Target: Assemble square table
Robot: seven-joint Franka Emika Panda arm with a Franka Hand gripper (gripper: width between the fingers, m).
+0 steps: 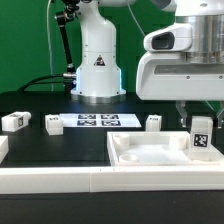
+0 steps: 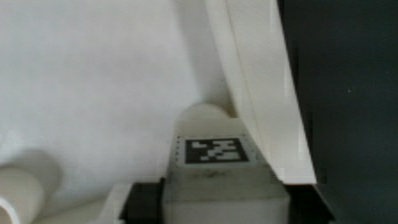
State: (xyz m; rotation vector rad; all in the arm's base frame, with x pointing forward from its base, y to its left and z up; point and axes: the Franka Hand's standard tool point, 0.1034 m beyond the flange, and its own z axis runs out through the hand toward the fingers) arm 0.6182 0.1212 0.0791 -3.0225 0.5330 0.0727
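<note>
The white square table top (image 1: 140,152) lies at the exterior view's right, near the front. My gripper (image 1: 201,126) is shut on a white tagged leg (image 1: 202,140) and holds it upright over the top's right part, next to its rim. In the wrist view the leg (image 2: 217,150) sits between my dark fingers (image 2: 146,200), standing in the corner by the raised rim (image 2: 251,70); whether it touches the tray floor I cannot tell. Three other legs lie on the black table: two at the left (image 1: 14,121) (image 1: 52,124) and one (image 1: 154,122) behind the top.
The marker board (image 1: 97,121) lies flat before the robot base (image 1: 97,65). A long white border wall (image 1: 60,180) runs along the front edge. A round white boss (image 2: 25,192) rises from the tray floor near the held leg.
</note>
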